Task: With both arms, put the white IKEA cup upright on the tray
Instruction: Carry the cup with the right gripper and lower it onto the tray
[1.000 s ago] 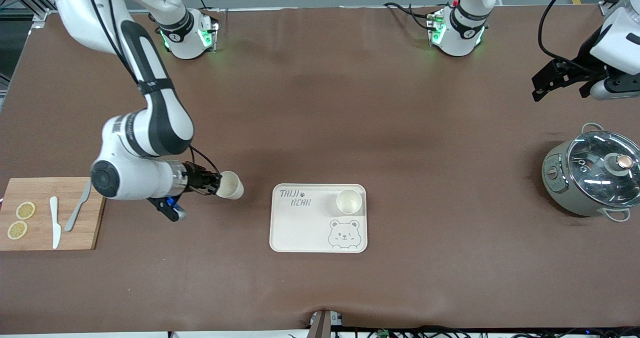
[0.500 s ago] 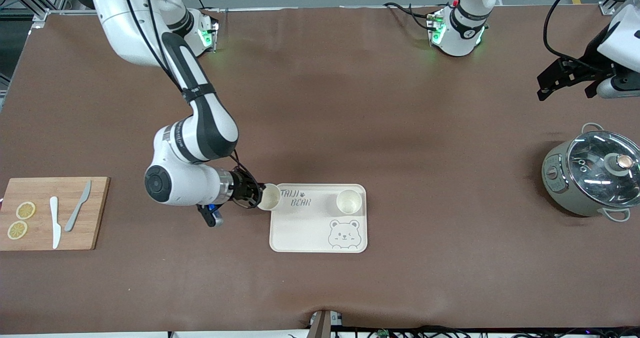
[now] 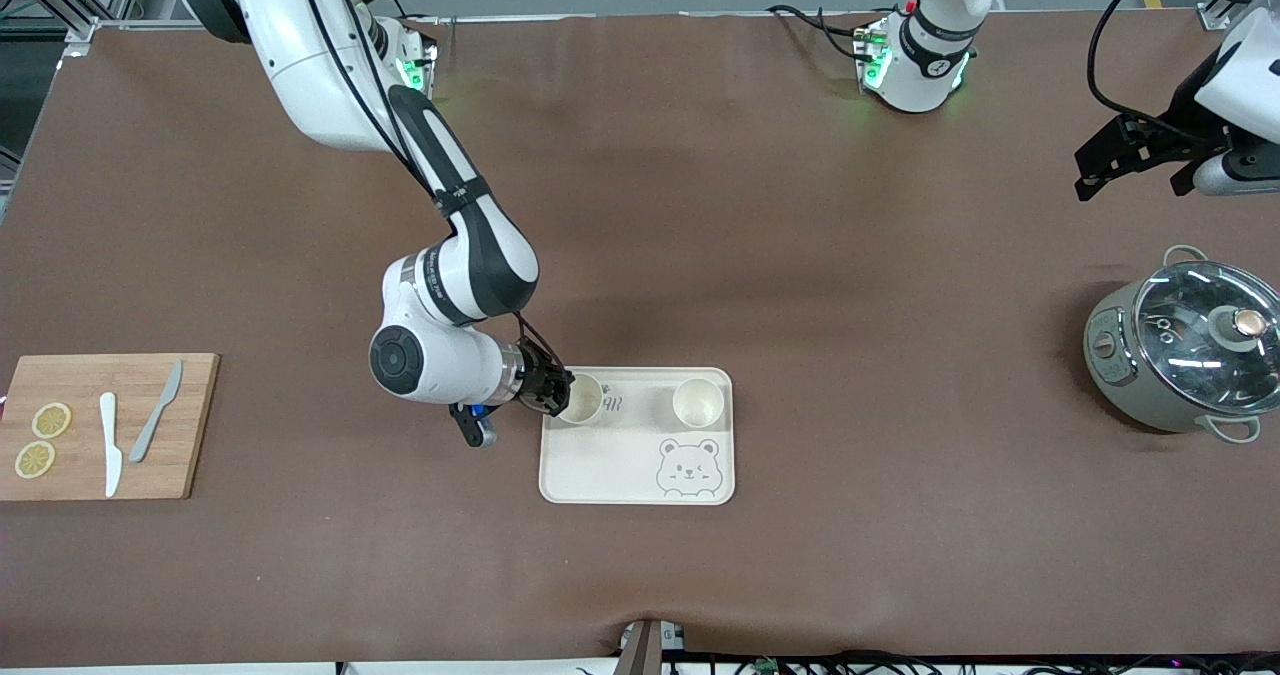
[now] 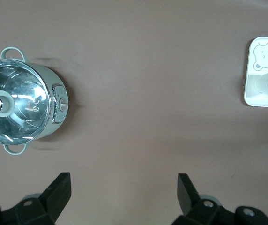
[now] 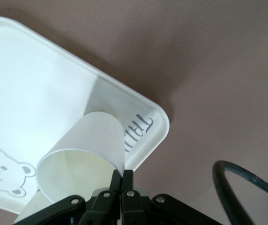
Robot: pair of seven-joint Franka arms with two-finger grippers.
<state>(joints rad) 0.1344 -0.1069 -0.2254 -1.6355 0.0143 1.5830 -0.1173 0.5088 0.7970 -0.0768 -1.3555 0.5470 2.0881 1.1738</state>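
White cup [image 3: 580,399] pinched shut by its rim in right hand [image 3: 556,392], now carried from cutting board [image 3: 100,425] side to over tray [image 3: 620,475] lettering, tilted, release pending; left hand [image 3: 1130,155] waiting wide open, empty, above pot [image 3: 1180,355].

The right hand [image 3: 560,393] grips a cup [image 3: 580,399] by its rim over the tray [image 3: 620,465], whose bare floor lies open under it. A second cup [image 3: 698,401] stands on the tray just beside the carried one, toward the left arm's end. The left hand [image 3: 1130,155], fingers spread, hangs over bare table [image 3: 800,255] near a lidded pot [image 3: 1185,345].
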